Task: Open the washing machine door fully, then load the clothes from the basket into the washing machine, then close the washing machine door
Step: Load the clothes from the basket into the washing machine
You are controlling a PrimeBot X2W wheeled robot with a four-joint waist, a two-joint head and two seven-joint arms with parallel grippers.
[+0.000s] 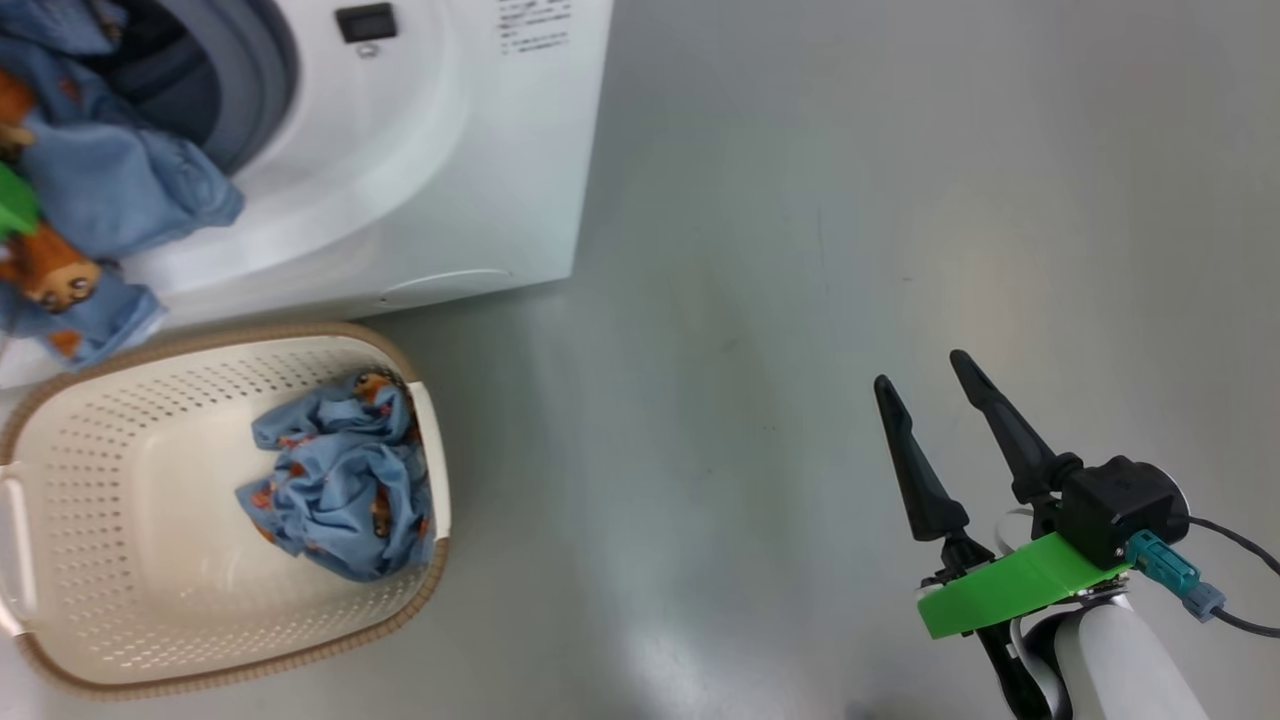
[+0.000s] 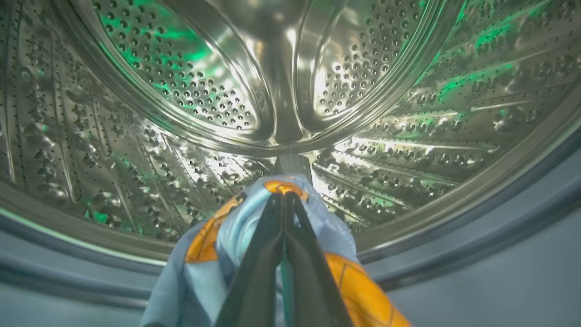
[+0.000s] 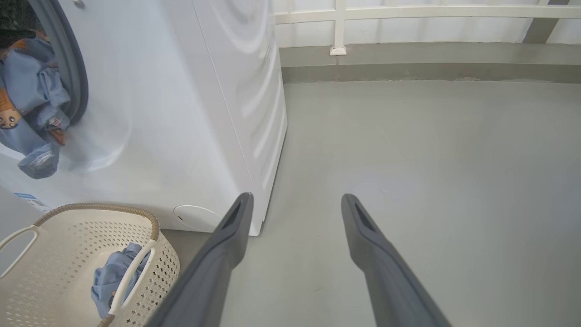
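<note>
The white washing machine stands at the upper left, its drum mouth uncovered. Light blue clothes with orange figures hang over the grey gasket at the opening. In the left wrist view my left gripper is shut on that blue fabric, at the mouth of the steel drum. Another bundle of blue clothes lies in the cream basket on the floor before the machine. My right gripper hovers open over bare floor at the lower right, nothing between its fingers. The washing machine door is out of view.
Grey floor stretches to the right of the machine. In the right wrist view a pale wall with a white rail closes off the far side, and the basket stands beside the machine's front corner.
</note>
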